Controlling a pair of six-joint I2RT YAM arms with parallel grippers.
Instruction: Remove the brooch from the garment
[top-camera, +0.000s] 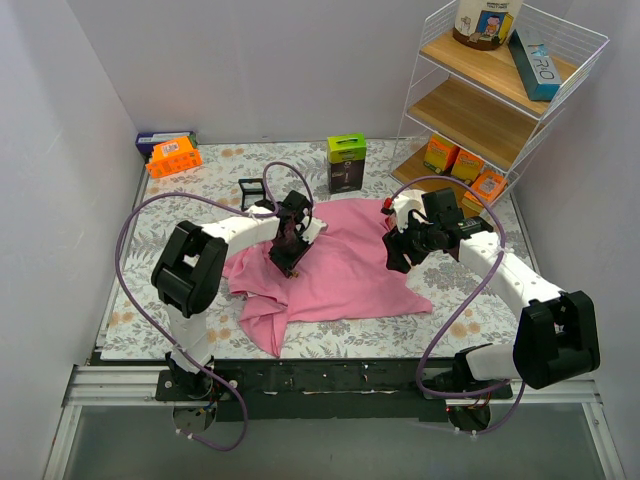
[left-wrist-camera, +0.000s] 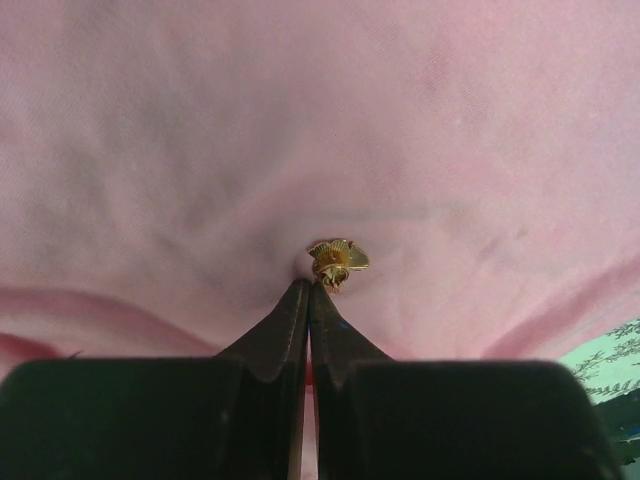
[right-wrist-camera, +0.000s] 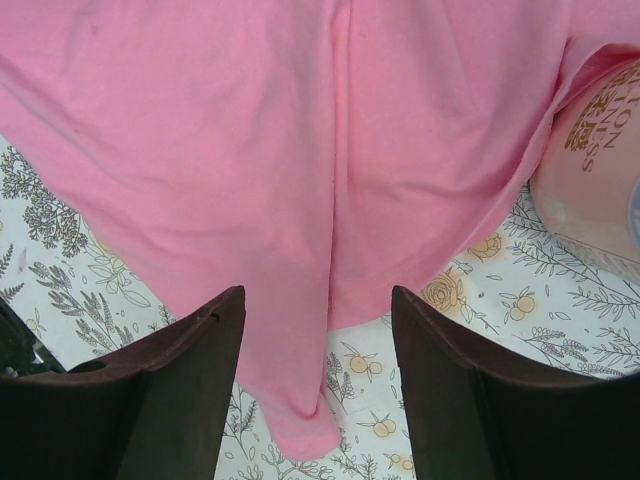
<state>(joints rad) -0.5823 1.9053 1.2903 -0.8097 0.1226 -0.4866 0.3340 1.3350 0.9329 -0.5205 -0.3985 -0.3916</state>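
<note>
Left wrist camera first: the left gripper (left-wrist-camera: 309, 290) has its tips together right at the lower edge of the brooch (left-wrist-camera: 338, 262), but whether they pinch metal or only cloth can't be told. The brooch's back is hidden against the garment (left-wrist-camera: 320, 120), which runs off the top and both sides. From above, the brooch is a small gold speck at the tips of that gripper. On the right wrist camera, the bottom edge crops the fingers of the right gripper (right-wrist-camera: 315, 295), and the right edge slices a pink container (right-wrist-camera: 600, 170), its lettering cut to scraps.

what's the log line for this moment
left gripper shut, tips at brooch | brooch on garment, not removed | right gripper open above garment edge
</note>
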